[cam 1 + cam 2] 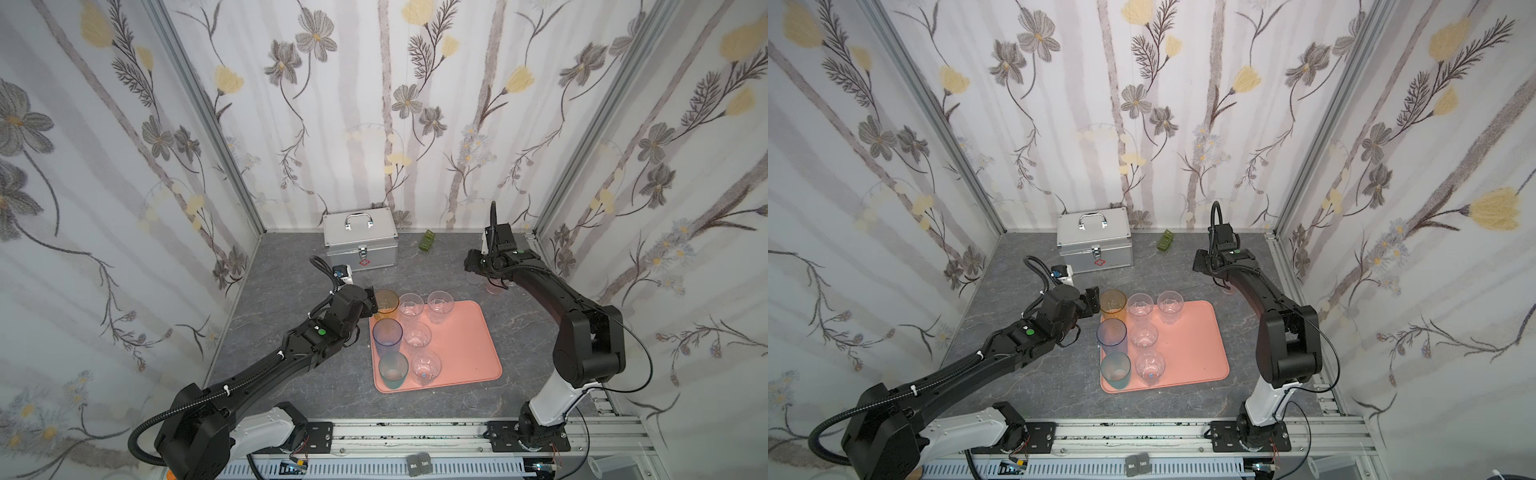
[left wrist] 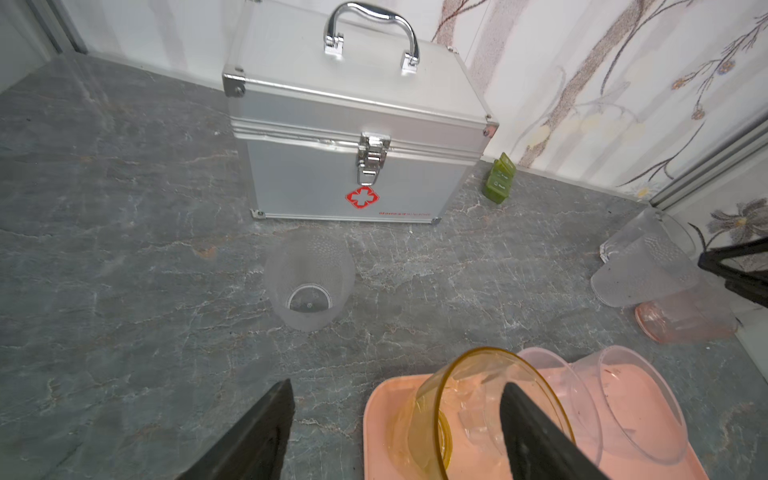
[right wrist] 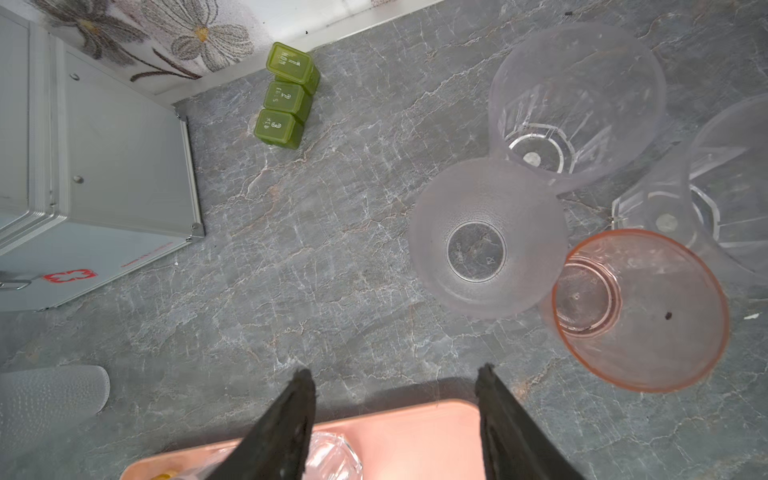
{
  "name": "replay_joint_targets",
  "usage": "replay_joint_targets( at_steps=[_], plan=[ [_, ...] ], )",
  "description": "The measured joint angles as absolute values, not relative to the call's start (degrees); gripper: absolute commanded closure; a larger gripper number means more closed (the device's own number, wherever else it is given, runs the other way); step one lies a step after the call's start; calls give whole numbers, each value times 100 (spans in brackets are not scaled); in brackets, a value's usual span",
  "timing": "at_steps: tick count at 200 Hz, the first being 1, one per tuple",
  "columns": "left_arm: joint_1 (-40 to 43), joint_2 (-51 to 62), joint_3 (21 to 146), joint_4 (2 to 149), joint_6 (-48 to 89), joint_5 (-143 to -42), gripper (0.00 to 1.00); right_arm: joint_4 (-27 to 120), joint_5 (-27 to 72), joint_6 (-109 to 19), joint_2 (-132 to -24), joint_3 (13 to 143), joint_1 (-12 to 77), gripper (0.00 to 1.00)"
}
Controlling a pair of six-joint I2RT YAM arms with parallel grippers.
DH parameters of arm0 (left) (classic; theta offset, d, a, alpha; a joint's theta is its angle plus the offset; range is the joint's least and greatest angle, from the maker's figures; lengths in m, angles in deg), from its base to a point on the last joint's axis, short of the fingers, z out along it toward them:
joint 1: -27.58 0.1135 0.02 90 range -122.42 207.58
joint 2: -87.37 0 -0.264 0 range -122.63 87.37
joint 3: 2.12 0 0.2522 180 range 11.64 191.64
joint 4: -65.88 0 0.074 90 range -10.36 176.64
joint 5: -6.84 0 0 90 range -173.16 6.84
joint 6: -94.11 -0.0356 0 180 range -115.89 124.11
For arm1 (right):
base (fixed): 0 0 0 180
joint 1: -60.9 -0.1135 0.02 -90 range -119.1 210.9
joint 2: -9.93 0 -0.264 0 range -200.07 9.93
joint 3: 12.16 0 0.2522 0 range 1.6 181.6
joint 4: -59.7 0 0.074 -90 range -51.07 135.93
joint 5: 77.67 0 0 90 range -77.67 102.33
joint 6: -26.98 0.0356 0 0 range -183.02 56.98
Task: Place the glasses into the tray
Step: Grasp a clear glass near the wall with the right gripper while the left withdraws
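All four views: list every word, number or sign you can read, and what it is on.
"MON": end cell of the green pill box; other cells' marks blurred.
Red cross sign: front of the silver case; red print beside it too small.
"Mon." and "Tues", apparently: two dark tags at the near edge.
Embossed marks in the frosted glass base: unreadable.

Overhead stereo pair (wrist cameras close)
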State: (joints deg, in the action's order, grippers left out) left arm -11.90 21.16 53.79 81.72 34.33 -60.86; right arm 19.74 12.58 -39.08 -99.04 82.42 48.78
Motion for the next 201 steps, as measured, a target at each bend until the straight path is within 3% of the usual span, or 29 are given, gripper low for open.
replay_joint_targets(
  at_steps=[103, 160, 201],
  plan=[
    [-1190, 1899, 5412, 7768, 3251, -6783, 20, 1605, 555, -4017, -10710, 9040, 4988, 39],
    [-1260, 1744, 5715, 7731, 3020, -6986, 22, 1537, 443, -3995, -10645, 9245, 5739, 38],
    [-1944, 1316, 6432, 7609, 2314, -6748, 21, 1556, 445, -3838, -10492, 9127, 6448, 37]
  ],
)
